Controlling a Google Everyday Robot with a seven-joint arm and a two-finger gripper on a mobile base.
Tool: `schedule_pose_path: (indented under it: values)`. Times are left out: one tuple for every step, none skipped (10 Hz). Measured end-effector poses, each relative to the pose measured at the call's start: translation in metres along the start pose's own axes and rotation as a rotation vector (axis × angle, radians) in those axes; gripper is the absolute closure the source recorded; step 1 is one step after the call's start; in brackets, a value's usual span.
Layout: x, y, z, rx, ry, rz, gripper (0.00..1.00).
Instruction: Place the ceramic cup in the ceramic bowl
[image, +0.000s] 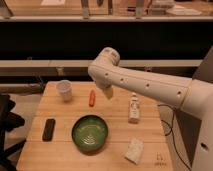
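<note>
**Cup on far-left of tabletop, bowl near front, gripper empty**

Wooden tabletop (60, 156); nearest the front edge, rt of centre, a crumpled white packet (134, 150); just left of it and a bit further back, the green bowl (90, 133), upright, nothing in it, pale pattern at its centre; left of the bowl, apart from it, a dark block (48, 129) lying flat. Mid-depth on the rt, a white bottle (133, 108) w/ label, upright. Further back, near centre, an orange stick (92, 98) lying roughly front-to-back; left of that, near the far-left corner, the white cup (64, 90), upright, mouth up, well apart from the bowl and touching nothing else.

Arm (145, 85) comes in from the rt, over the back half of the tabletop, bent above the orange stick; gripper (107, 92) hangs under that bend, mostly hidden by the arm, between stick and bottle, well clear of the cup; jaws spread wide, holding nothing. Behind the tabletop, dark shelves (100, 40) across the back.
</note>
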Motion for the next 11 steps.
schedule_pose_path:
  values:
    - [-0.003, -0.006, 0.002, 0.006, -0.004, -0.005, 0.20]
    - [-0.009, -0.012, 0.004, 0.013, -0.010, -0.016, 0.20]
    - [-0.008, -0.015, 0.006, 0.016, -0.016, -0.025, 0.20]
    - [-0.007, -0.017, 0.006, 0.018, -0.024, -0.033, 0.20]
    - [-0.011, -0.024, 0.008, 0.021, -0.033, -0.044, 0.20]
    - [-0.018, -0.032, 0.010, 0.023, -0.041, -0.055, 0.20]
    - [-0.024, -0.040, 0.012, 0.027, -0.050, -0.065, 0.20]
    - [-0.026, -0.043, 0.013, 0.032, -0.056, -0.071, 0.20]
    - [-0.026, -0.046, 0.015, 0.039, -0.064, -0.076, 0.20]
    - [-0.030, -0.051, 0.017, 0.047, -0.075, -0.086, 0.20]
    - [-0.035, -0.056, 0.019, 0.055, -0.085, -0.097, 0.20]
